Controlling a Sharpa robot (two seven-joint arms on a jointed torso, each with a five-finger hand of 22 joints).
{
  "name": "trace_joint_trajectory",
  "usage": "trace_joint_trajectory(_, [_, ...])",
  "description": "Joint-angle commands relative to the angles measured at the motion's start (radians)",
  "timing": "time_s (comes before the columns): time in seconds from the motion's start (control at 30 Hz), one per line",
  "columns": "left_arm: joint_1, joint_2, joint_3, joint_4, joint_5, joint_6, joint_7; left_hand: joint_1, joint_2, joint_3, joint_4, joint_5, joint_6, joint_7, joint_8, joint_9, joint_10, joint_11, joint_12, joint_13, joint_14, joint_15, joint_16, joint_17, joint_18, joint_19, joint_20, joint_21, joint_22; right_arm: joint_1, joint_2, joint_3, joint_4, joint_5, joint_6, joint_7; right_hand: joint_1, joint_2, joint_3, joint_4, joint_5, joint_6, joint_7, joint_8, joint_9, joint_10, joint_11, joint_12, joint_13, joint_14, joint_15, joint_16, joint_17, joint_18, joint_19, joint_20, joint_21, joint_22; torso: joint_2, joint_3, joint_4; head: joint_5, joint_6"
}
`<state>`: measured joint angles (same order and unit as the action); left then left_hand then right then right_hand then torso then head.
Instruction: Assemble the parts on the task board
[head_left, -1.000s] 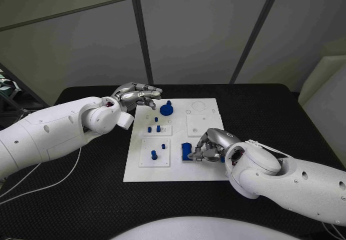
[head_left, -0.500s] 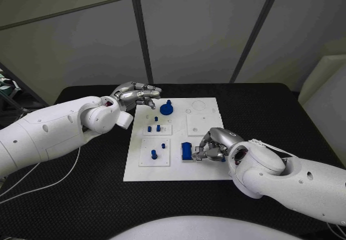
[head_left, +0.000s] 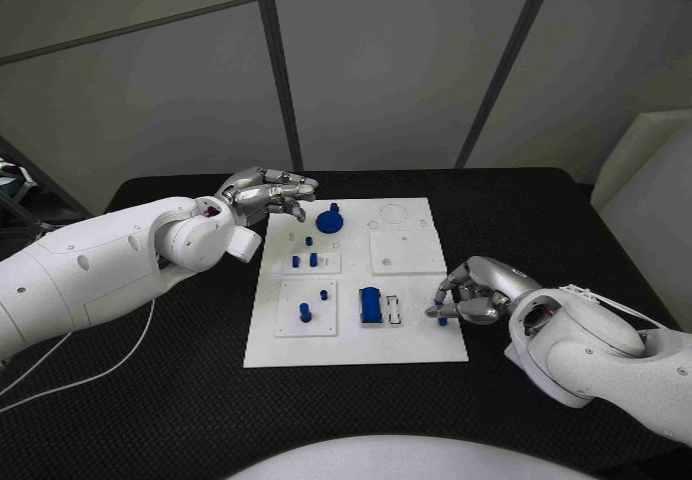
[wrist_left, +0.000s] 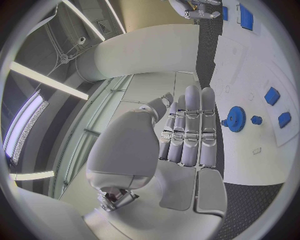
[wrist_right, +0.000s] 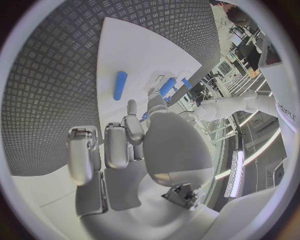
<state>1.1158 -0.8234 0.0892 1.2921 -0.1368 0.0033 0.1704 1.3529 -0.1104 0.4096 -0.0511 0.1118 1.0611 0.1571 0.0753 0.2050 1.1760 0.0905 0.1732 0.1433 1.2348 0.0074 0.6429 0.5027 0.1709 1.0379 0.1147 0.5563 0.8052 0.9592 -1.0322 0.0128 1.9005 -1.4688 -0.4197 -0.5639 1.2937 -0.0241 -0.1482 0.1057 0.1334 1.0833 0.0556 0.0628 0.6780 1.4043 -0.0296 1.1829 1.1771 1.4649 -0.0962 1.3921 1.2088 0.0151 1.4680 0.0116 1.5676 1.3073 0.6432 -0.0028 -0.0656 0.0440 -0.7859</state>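
Observation:
The white task board (head_left: 411, 340) lies mid-table. On it are a blue gear (head_left: 332, 220), several small blue pegs (head_left: 306, 259) standing in a plate, more pegs (head_left: 306, 312) in a nearer plate, and a blue block (head_left: 372, 303) lying flat. My right hand (head_left: 473, 293) hovers at the board's right edge with its fingers curled and nothing in them. A short blue peg (head_left: 441, 321) lies flat on the board just beside its fingertips, also seen in the right wrist view (wrist_right: 119, 85). My left hand (head_left: 268, 192) hovers by the board's far left corner, holding nothing, near the gear (wrist_left: 235, 119).
The black table (head_left: 173, 400) surrounds the board on all sides. A bare raised square plate (head_left: 407, 252) and a round recess (head_left: 395, 212) sit on the board's right half. Grey wall panels stand behind the table.
My right hand has drawn away from the blue block and moved right to the board's edge. The left hand has stayed where it was.

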Motion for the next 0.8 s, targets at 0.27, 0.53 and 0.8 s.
trace_joint_trajectory(0.27, [-0.002, -0.001, 0.001, 0.006, 0.005, 0.004, 0.011, -0.002, 0.009, -0.001, -0.003, 0.001, -0.008, 0.000, -0.004, 0.001, -0.007, -0.001, -0.001, 0.001, 0.002, 0.005, -0.005, -0.001, 0.010, 0.005, 0.003, -0.004, -0.001, 0.000, -0.049, 0.000, -0.011, 0.017, -0.003, 0.055, 0.005, 0.039, -0.027, -0.008, 0.041, 0.049, -0.008, 0.000, -0.101, 0.011, 0.001, -0.001, 0.007, 0.046, 0.003, 0.015, 0.034, -0.015, 0.103, 0.008, 0.003, 0.263, 0.002, 0.0022, 0.0006, -0.029, 0.004])
trace_joint_trajectory(0.53, [-0.006, 0.000, 0.001, 0.006, 0.005, 0.005, 0.011, -0.002, 0.009, -0.002, -0.004, 0.002, -0.008, 0.000, -0.004, 0.002, -0.007, -0.001, -0.001, 0.001, 0.002, 0.005, -0.005, -0.001, 0.010, 0.006, 0.003, -0.004, -0.001, -0.001, -0.019, -0.001, -0.045, -0.023, 0.038, -0.001, -0.015, 0.040, -0.048, 0.002, 0.048, 0.068, -0.011, 0.002, -0.119, 0.016, 0.000, 0.004, 0.014, 0.046, 0.001, 0.018, 0.039, -0.015, 0.103, 0.006, 0.003, 0.263, 0.002, 0.0008, 0.0027, -0.036, 0.001])
trace_joint_trajectory(0.8, [-0.007, 0.001, 0.001, 0.005, 0.005, 0.007, 0.011, -0.002, 0.009, -0.002, -0.004, 0.002, -0.008, 0.000, -0.004, 0.002, -0.007, -0.001, -0.001, 0.001, 0.002, 0.005, -0.005, -0.001, 0.010, 0.006, 0.003, -0.004, -0.001, -0.003, 0.021, -0.001, -0.072, -0.036, 0.064, -0.026, -0.030, 0.046, -0.058, 0.015, 0.054, 0.074, -0.012, 0.002, -0.127, 0.019, -0.001, 0.008, 0.019, 0.047, 0.000, 0.020, 0.044, -0.015, 0.103, 0.005, 0.003, 0.263, 0.002, -0.0006, 0.0053, -0.033, -0.002])
